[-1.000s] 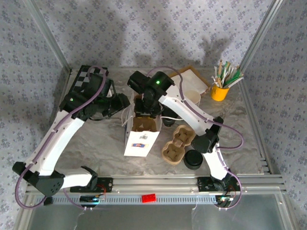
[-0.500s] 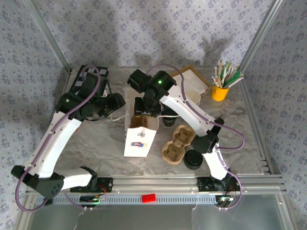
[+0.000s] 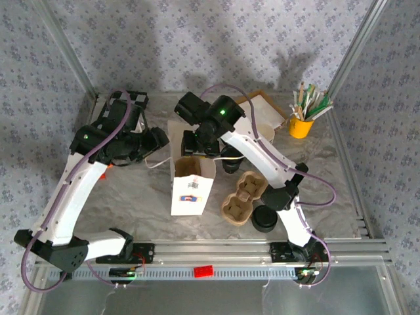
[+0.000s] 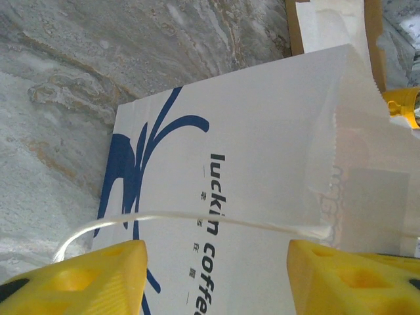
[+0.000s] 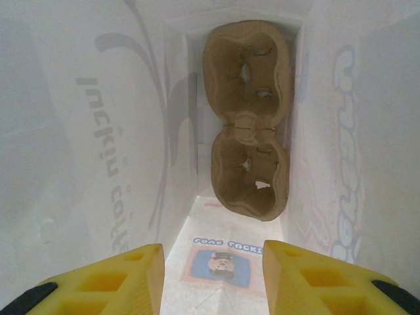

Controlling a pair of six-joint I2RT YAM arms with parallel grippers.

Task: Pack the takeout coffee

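Bag upright under my right gripper, jaws apart and empty at its mouth, carrier lying on the bag floor straight ahead, my left gripper open, facing the bag's printed side, handle string crossing just past its fingertips

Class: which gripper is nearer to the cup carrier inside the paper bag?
Right. The right gripper hangs at the mouth of the paper bag, above the cup carrier inside; the left gripper sits outside, facing its printed side.
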